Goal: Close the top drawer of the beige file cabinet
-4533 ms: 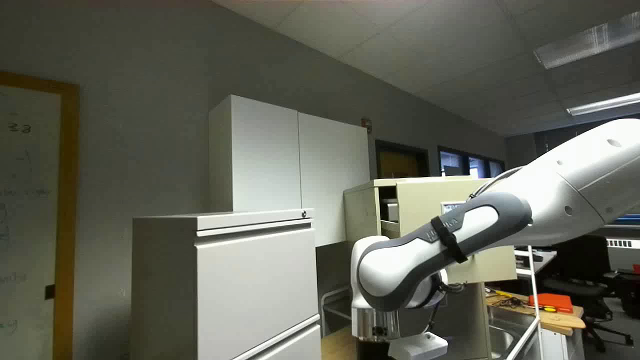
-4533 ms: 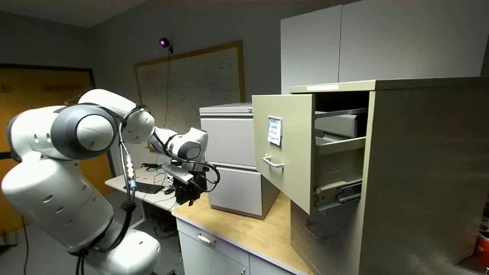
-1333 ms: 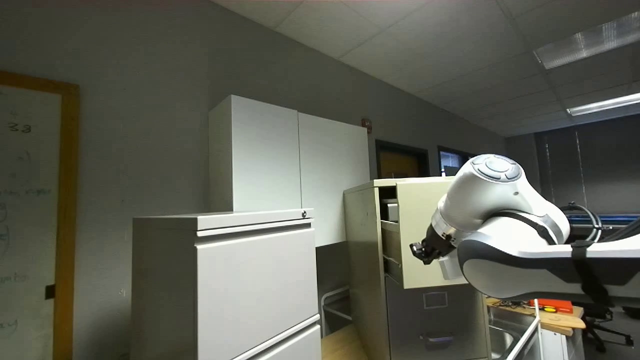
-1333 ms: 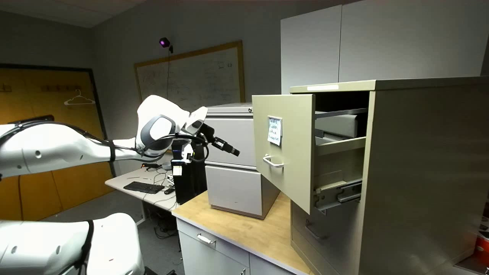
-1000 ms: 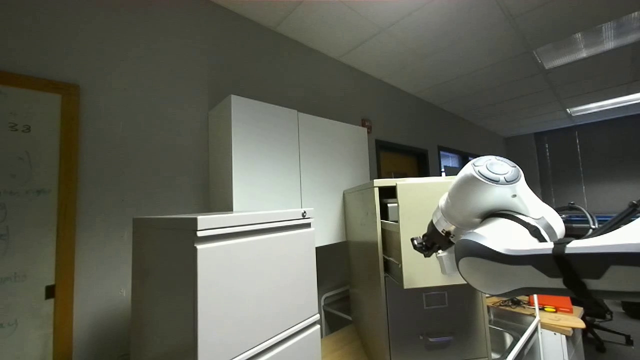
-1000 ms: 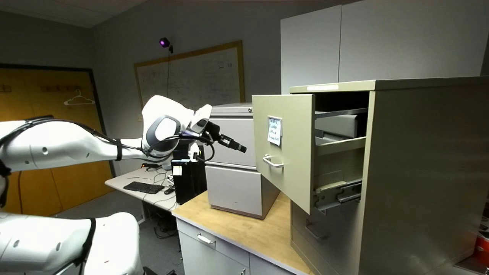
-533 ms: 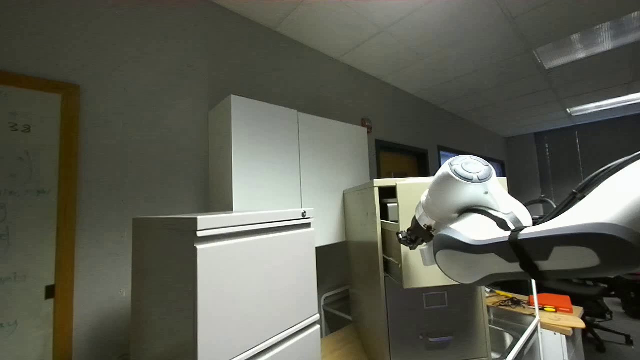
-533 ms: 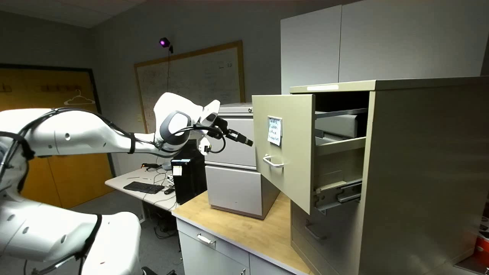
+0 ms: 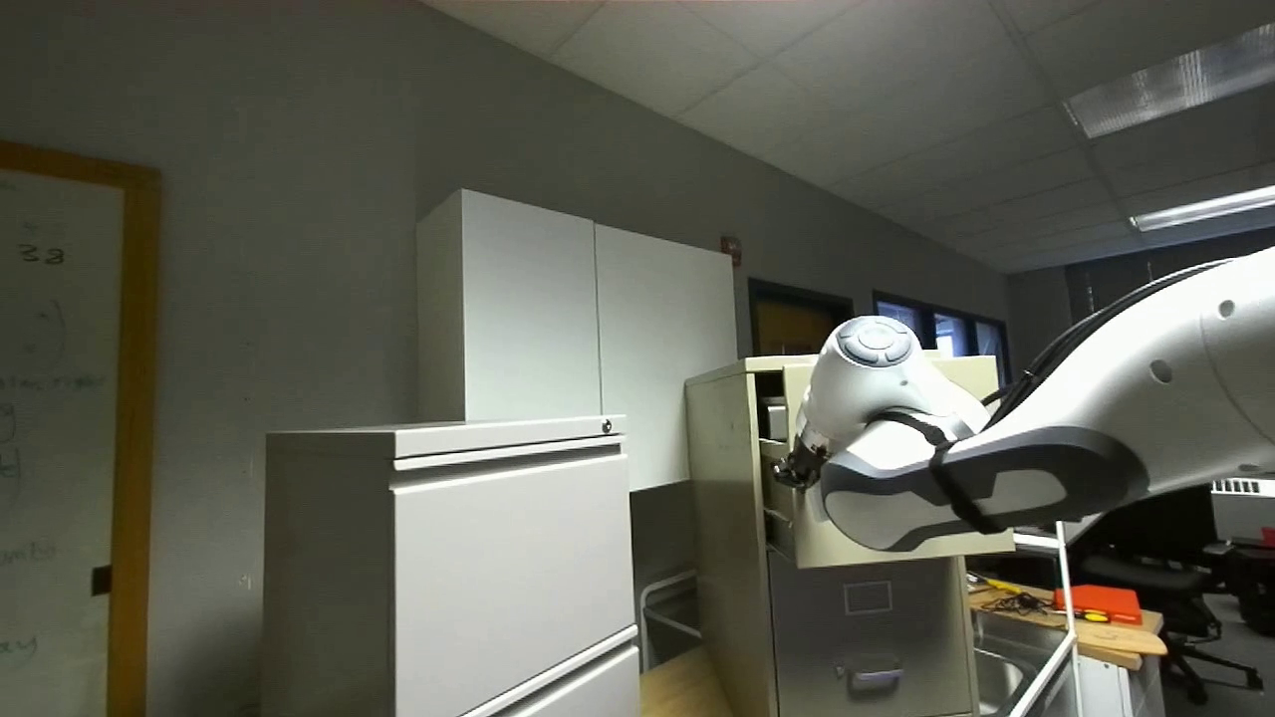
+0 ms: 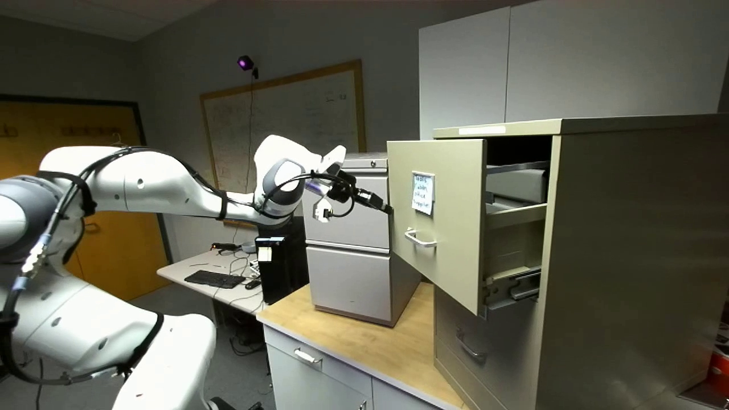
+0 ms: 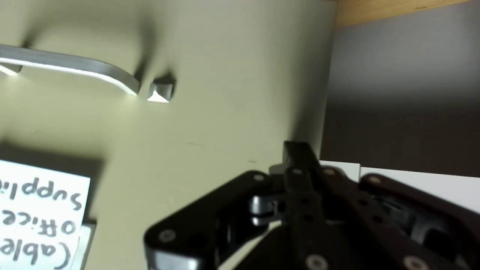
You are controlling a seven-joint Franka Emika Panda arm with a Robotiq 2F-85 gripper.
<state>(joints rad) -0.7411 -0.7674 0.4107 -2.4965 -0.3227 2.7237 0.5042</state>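
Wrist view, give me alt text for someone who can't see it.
A shut black gripper points at the front of the beige top drawer, near its side edge. A silver handle is at upper left; below it, an upside-down handwritten label shows "Cable" and "office".

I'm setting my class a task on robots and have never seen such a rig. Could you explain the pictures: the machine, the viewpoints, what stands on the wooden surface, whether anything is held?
The machine is a white robot arm with a black gripper as its hand. Two pictures come from cameras outside the robot; the close-up comes from a camera on its wrist, where the writing on the paper label appears upside down. The beige file cabinet has its top drawer pulled partly out. Beside it, a pale grey cabinet stands on a wooden countertop. The gripper looks shut and holds nothing. Its tip seems to touch the drawer's front, probably to push it closed.
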